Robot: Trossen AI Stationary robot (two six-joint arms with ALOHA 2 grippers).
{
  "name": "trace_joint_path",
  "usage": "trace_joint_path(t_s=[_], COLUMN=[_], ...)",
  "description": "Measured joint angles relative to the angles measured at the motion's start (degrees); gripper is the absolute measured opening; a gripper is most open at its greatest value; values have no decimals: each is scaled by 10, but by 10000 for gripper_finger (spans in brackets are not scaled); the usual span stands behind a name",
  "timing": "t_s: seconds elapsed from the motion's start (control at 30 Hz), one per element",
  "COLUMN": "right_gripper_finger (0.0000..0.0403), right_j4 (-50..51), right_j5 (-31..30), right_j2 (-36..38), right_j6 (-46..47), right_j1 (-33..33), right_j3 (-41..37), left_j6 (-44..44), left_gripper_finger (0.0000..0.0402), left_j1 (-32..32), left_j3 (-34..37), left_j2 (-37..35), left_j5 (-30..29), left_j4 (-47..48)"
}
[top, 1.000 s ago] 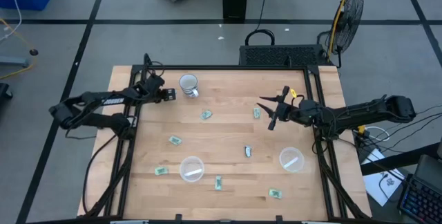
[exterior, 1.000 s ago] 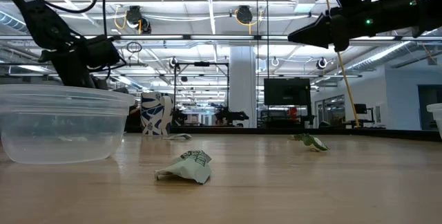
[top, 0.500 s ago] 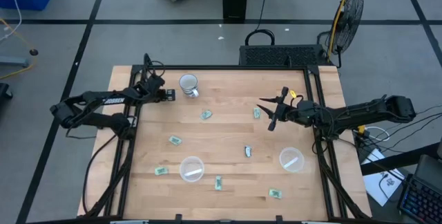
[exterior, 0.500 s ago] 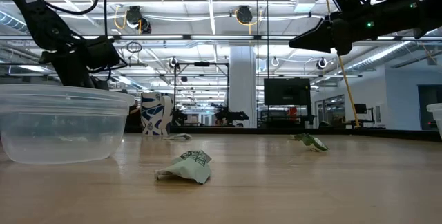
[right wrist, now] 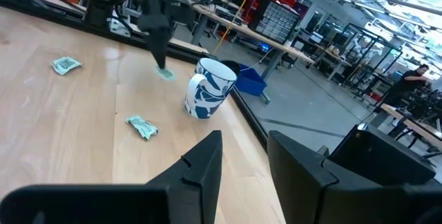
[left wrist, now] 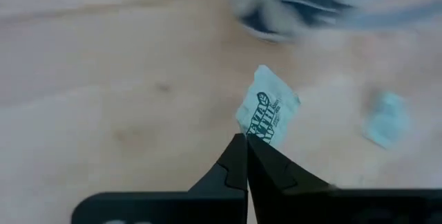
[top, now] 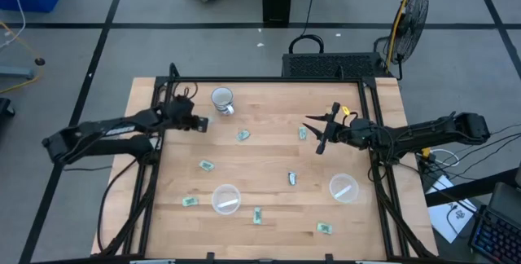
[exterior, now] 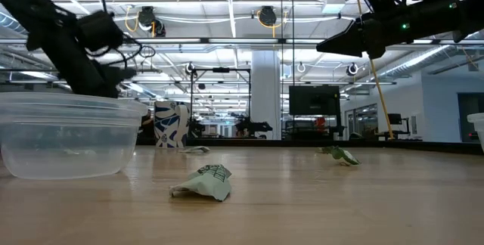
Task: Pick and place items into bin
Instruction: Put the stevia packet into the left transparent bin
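Note:
Several tiny pale-green wrapped pieces lie flat and scattered on the wooden table, among them one (top: 242,135) at mid-table and one (top: 206,165) nearer the front. My left gripper (top: 203,124) is at the far left, next to the white-and-blue mug (top: 222,99), and is shut on one pale-green piece (left wrist: 268,110). My right gripper (top: 317,136) is open and empty, raised above the table's right half; it also shows in the low view (exterior: 333,43). Two clear round cups (top: 225,199) (top: 343,188) stand near the front. My left gripper pinches the pale-green piece by its near corner (left wrist: 250,131) between its two shut fingertips, only at their free ends. The fingers (right wrist: 159,41) point down at it. The piece sticks out beyond the tips, and the low view shows the gripper well above the table.
Another small piece (left wrist: 387,117) lies near the mug. A dark frame rail (top: 155,174) runs along the table's left and right sides. A crumpled piece (exterior: 203,183) lies close in the low view beside a clear cup (exterior: 68,135).
My left arm has swung so that its gripper has gone a little toward the table's near edge, away from the mug, and has closed. My right gripper has kept still.

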State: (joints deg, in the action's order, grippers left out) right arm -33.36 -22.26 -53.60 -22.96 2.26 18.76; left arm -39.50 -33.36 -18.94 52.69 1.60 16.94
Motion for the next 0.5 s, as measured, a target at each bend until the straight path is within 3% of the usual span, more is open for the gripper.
trace_joint_path(t_s=[0.13, 0.27, 0.4, 0.5], right_gripper_finger=[110, 110, 110, 110], right_j4=[0, 0, 0, 0], right_j5=[0, 0, 0, 0], right_j2=[0, 0, 0, 0], right_j6=[0, 0, 0, 0], right_j1=[0, 0, 0, 0], right_j3=[0, 0, 0, 0], left_j6=[-45, -114, -137, -138], left_gripper_finger=[2, 1, 1, 1], left_j1=[90, 216, 345, 432], left_j3=[0, 0, -14, -61], left_j2=[-67, -90, -75, -43], left_j5=[48, 41, -28, -113], left_j4=[3, -57, -144, -133])
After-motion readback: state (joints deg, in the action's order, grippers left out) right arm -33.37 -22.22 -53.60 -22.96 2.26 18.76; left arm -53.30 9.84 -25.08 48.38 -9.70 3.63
